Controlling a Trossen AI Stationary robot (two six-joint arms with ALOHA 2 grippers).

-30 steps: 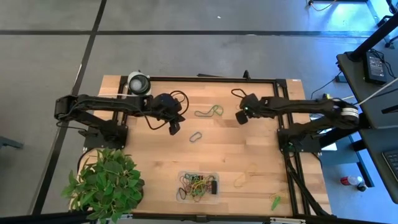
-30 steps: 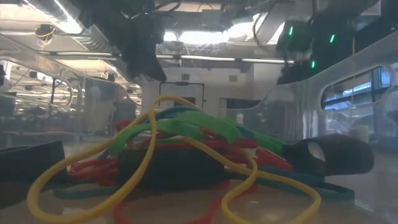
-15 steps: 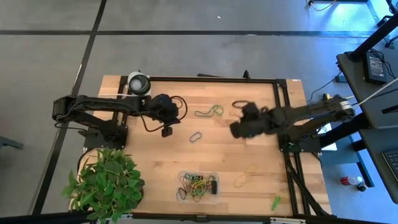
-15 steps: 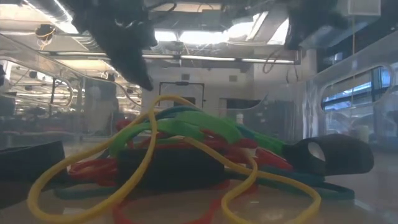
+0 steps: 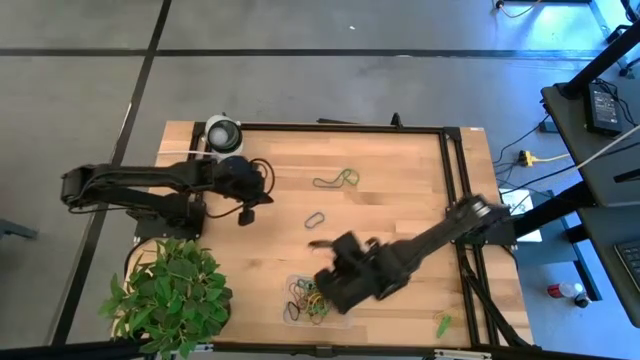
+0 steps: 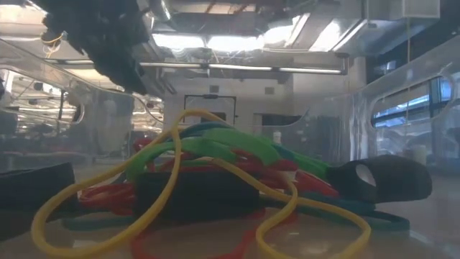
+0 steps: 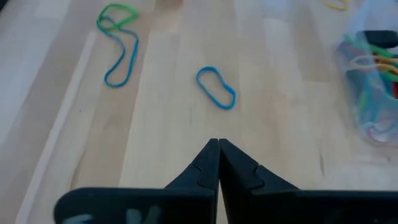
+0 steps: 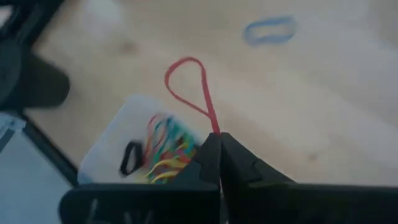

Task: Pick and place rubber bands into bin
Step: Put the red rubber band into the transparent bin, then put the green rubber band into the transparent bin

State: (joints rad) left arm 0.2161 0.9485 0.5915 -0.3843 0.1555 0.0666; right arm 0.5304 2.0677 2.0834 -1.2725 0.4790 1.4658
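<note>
Right tool point(image 8: 219, 138) carries a red rubber band point(image 8: 189, 87) above the bin point(image 5: 296, 312)

Its fingers are pinched together on the red loop, the bin of rubber bands point(image 5: 312, 297) just beneath. The left tool point(image 7: 218, 144), fingers together and empty, hangs over the worktop point(image 5: 400, 210) short of a blue band point(image 7: 216, 87).

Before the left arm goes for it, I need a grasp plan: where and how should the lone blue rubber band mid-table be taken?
Take the blue rubber band from straight above, across one long side at the loop's middle. It lies flat as a narrow oval on bare wood, clear of other bands. The left tool must open first.
</note>
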